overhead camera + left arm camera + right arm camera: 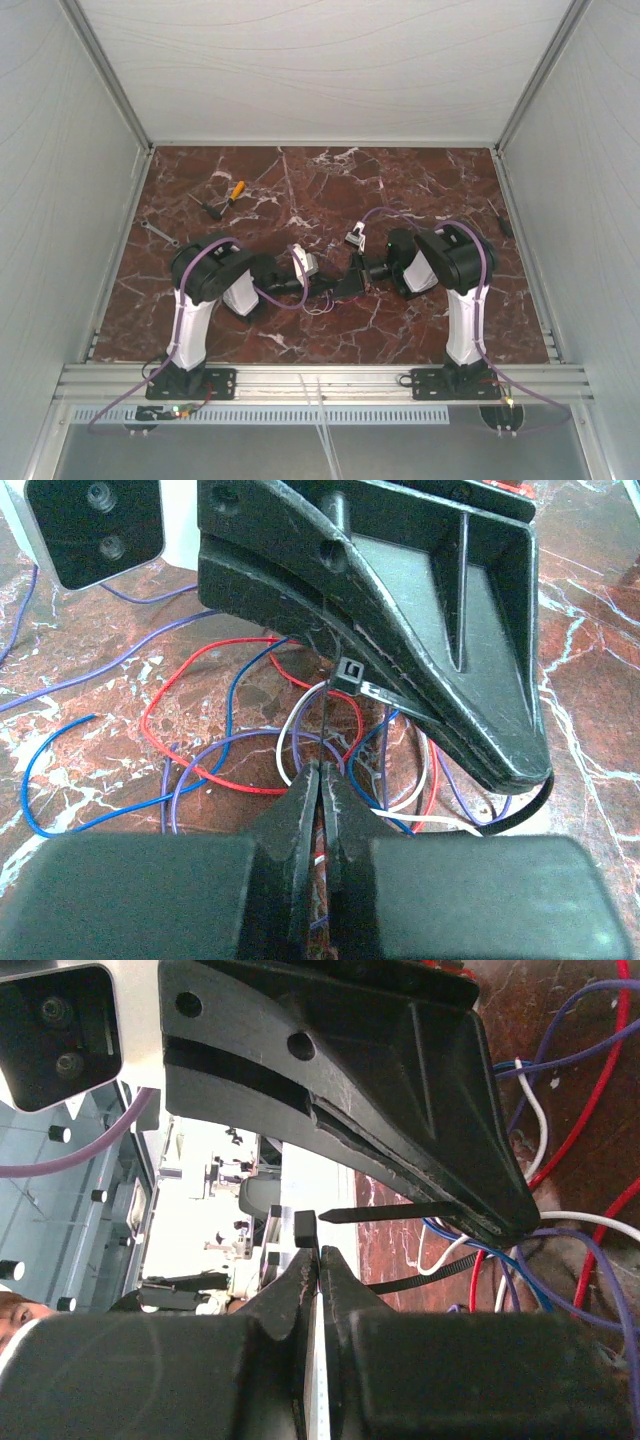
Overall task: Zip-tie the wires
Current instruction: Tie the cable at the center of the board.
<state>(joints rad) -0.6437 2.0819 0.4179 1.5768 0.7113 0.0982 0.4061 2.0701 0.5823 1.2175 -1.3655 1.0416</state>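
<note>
**Fig.** Both hands meet over the wires [279, 742], a loose tangle on the desk [590, 660], spread from 9 to 3 o'clock around the left hand [322, 780]. That hand is pinched together on the thin strap of the zip tie [348, 672], whose head sits at 12 o'clock. The right hand [318, 1260] is clamped beside that head. Risks: under pull the strap may slip from either pinch. The loop may also cinch with strands left outside, since which strands it encloses cannot be told.

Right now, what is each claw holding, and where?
Both pinch the zip tie: left claw its thin tail, right claw just below the head.
</note>
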